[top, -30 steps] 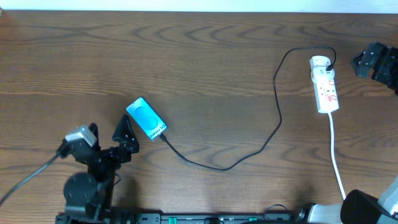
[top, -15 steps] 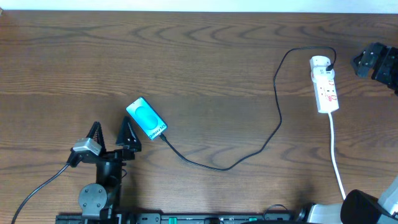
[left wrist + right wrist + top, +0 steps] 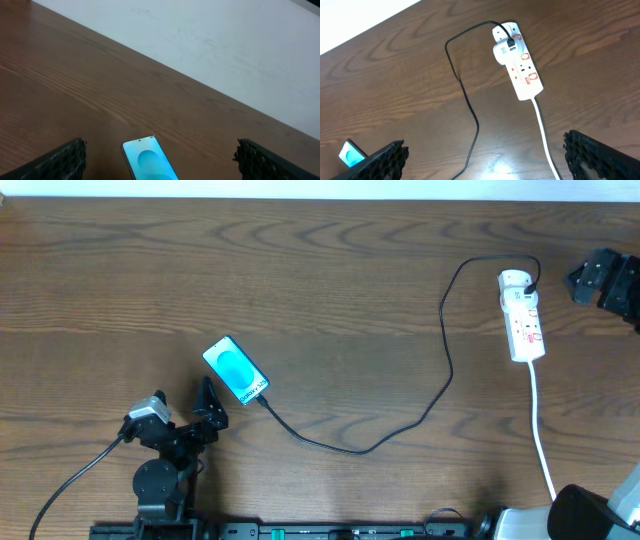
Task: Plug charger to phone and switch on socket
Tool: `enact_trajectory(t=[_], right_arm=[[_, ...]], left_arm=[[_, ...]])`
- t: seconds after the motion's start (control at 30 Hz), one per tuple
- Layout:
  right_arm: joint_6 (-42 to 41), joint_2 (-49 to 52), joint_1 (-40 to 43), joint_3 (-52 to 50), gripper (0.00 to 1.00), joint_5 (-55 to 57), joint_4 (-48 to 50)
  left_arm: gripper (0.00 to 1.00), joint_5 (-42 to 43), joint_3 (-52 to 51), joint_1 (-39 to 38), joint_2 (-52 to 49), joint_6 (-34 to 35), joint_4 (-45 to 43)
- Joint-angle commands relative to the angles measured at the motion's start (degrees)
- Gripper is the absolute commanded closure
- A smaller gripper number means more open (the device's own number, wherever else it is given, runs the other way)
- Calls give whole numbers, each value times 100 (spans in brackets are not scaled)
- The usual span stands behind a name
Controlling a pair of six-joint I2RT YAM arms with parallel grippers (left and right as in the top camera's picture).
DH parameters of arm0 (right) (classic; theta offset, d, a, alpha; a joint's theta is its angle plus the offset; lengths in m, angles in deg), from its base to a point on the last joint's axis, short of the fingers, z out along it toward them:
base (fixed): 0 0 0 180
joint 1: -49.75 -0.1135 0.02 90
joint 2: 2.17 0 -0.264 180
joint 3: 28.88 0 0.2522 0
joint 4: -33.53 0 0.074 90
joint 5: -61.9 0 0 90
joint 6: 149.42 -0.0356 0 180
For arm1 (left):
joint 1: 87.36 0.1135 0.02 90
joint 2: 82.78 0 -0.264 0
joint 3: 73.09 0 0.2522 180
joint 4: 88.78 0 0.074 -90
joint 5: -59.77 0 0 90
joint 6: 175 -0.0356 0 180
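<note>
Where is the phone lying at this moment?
In the overhead view the phone lies on the left half of the table, screen lit, with the charger cable reaching its lower-right end.

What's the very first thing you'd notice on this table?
The glowing blue phone jumps out, lying at an angle on the left part of the dark wooden table. Next comes the thin black cable, snaking from the phone across to the white power strip on the far right.
</note>
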Motion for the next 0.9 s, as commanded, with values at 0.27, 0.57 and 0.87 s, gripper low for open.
enact_trajectory(t=[0.27, 0.57, 0.87], right_arm=[[26, -68, -33, 57, 1, 7, -4], [26, -68, -33, 57, 1, 7, -4], [26, -68, -33, 57, 1, 7, -4]], left_arm=[[5, 50, -131, 35, 52, -201, 186], [5, 55, -131, 35, 52, -310, 188], [5, 203, -131, 35, 52, -1220, 186]])
